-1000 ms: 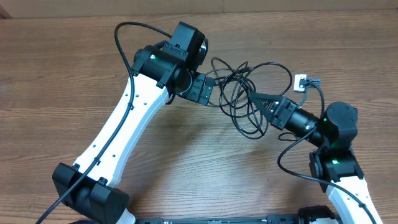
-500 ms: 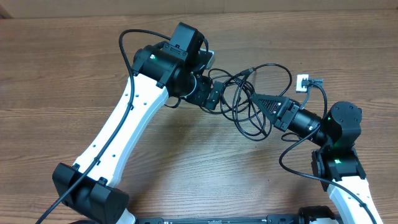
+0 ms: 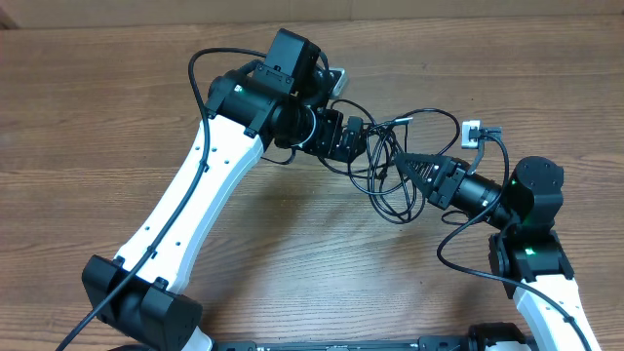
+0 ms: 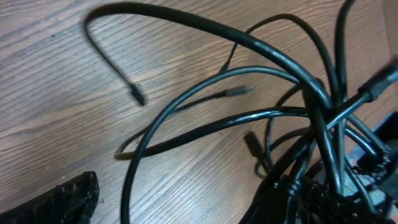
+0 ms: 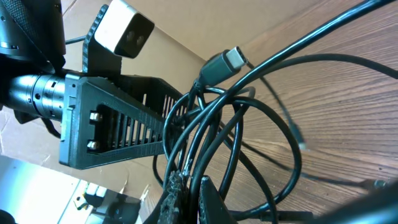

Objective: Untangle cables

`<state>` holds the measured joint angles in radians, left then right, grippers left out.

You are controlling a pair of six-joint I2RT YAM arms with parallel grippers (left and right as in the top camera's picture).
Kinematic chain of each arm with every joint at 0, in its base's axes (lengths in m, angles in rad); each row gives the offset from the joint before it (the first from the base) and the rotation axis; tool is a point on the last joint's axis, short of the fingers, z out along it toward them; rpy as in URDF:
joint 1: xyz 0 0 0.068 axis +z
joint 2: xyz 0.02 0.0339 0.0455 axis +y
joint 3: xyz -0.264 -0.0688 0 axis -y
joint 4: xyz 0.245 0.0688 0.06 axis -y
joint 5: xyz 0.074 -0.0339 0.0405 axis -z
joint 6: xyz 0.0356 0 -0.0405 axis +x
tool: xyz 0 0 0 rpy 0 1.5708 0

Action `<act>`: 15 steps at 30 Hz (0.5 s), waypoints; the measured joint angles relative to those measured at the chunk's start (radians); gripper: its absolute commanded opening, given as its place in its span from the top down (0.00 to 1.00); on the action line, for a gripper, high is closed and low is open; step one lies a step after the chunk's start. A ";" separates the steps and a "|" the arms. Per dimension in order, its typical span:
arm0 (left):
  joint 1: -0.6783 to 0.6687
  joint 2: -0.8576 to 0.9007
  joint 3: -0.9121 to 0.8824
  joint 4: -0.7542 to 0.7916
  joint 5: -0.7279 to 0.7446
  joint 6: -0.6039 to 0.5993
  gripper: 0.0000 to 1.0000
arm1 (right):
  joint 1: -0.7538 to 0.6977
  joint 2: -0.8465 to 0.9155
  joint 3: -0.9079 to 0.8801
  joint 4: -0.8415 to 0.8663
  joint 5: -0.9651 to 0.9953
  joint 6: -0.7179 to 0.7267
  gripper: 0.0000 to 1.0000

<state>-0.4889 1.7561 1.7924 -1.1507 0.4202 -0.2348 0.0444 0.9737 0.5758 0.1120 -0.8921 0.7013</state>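
The cables (image 3: 390,185) are a bunch of thin black loops held up above the wooden table, between my two grippers. My right gripper (image 3: 402,159) is shut on strands at the bunch's right side; in the right wrist view its fingers (image 5: 189,190) pinch a cable (image 5: 273,118). My left gripper (image 3: 353,136) is open and pushed into the left side of the bunch. In the left wrist view its fingers (image 4: 180,196) are wide apart, a loop (image 4: 249,118) lies between them, and several strands crowd the right finger. A grey plug end (image 5: 224,62) sticks up.
A small white camera is mounted on my right arm, right of the bunch. Thicker black arm cables loop over the left arm (image 3: 200,78) and beside the right arm (image 3: 448,249). A cardboard wall (image 3: 439,8) runs along the table's far edge.
My left gripper has moved right, from beside the bunch into its loops. The loops have bunched tighter toward the right gripper, which has held its place and grip.
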 measured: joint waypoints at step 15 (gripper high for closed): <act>0.016 0.000 0.000 0.155 -0.092 -0.169 0.00 | 0.000 0.002 0.000 0.000 -0.064 -0.003 0.96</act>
<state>-0.4732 1.7561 1.7924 -0.9958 0.3286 -0.4042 0.0448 0.9756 0.5758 0.1116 -0.9558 0.6983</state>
